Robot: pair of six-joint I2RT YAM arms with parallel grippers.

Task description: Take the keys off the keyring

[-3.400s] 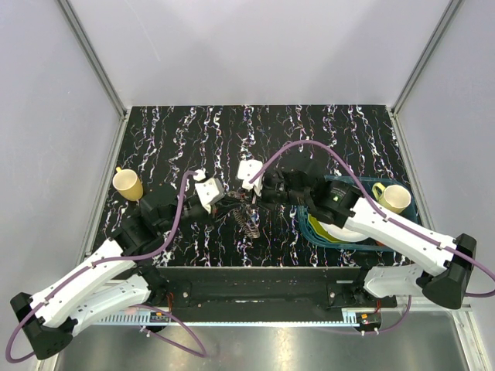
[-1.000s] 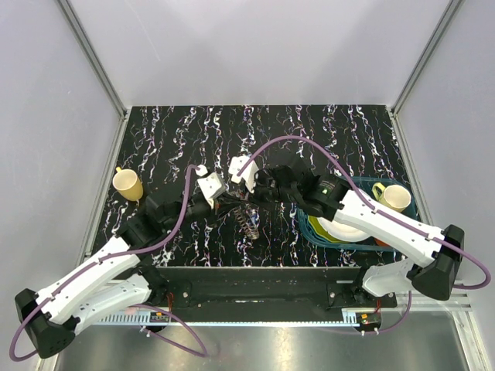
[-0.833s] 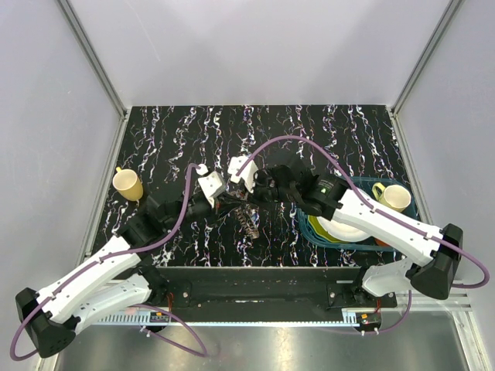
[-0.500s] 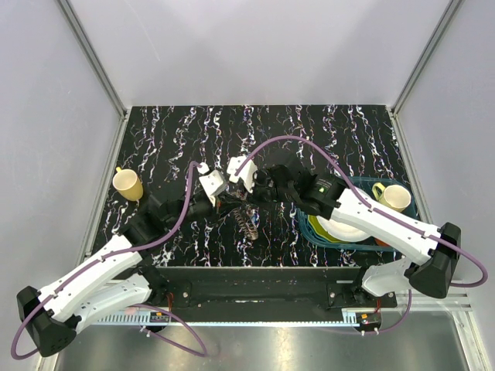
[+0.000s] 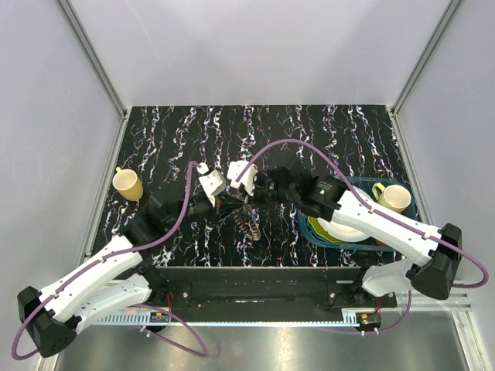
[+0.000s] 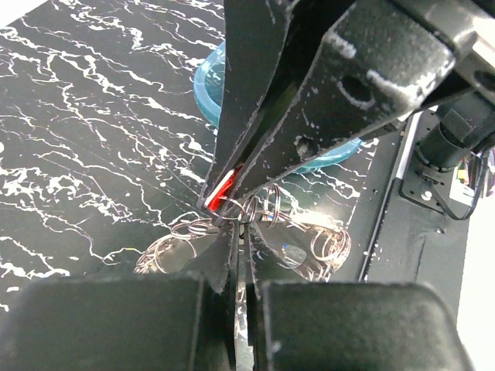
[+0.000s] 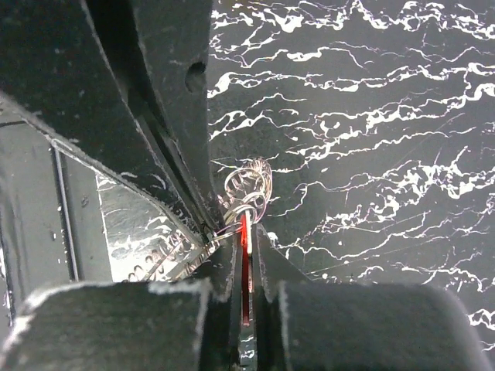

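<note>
The keyring (image 5: 247,222), a silvery-brown metal cluster of many small wire loops, is held up between the two pincers near the middle of the black table with white marbled streaks (image 5: 325,131). The left gripper (image 6: 234,229) has its two dark fingers pressed fully together, and a thin loop of the keyring is caught at their tips. The right gripper (image 7: 245,236) meets it tip to tip from the opposite side. Its fingers are nearly together, leaving only a narrow slit, and in this slit sits the small key with the red plastic head (image 7: 245,270), gripped edge-on. A few round loops stand just beyond the red head, beside both pairs of tips. The larger part of the cluster droops below the tips toward the near edge of the table; whether its lower end touches the surface I cannot tell.

To the right of the pincers stands a teal plastic basket (image 5: 348,241). It holds a white plate (image 5: 344,230) lying on a yellow-green plate (image 5: 311,225), and a pale yellow mug (image 5: 394,199) in its far corner. Well apart, near the left edge of the table, a second yellow mug (image 5: 128,185) stands alone.
</note>
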